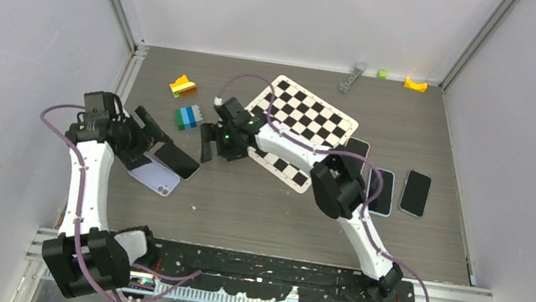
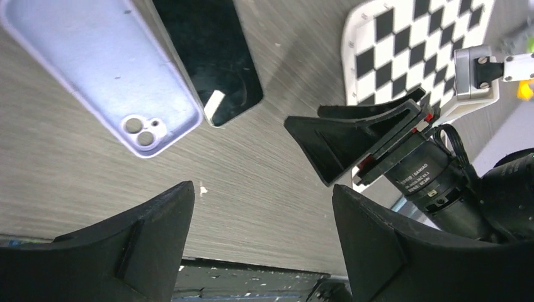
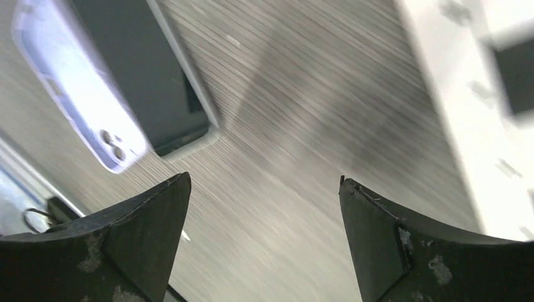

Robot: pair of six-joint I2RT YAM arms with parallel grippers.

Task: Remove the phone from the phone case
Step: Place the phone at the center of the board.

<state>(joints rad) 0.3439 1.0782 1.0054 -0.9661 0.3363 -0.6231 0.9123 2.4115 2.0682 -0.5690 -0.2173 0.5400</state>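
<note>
The dark phone [image 1: 177, 160] is lying glossy face up on the grey table [image 1: 255, 213], left of centre. Its long edge is touching the lavender phone case [image 1: 155, 180], which is lying beside it with the camera cutout showing. The left gripper [image 2: 261, 195] and right gripper [image 3: 264, 185] are hovering on either side, jaws standing wide apart, gripping nothing.

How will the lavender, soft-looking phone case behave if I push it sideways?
The lavender phone case lies flat on the grey wood-grain table, so it should slide, not roll or tip. Its matte, rounded shell looks rubbery: probably light, slightly floppy, and may drag.
</note>
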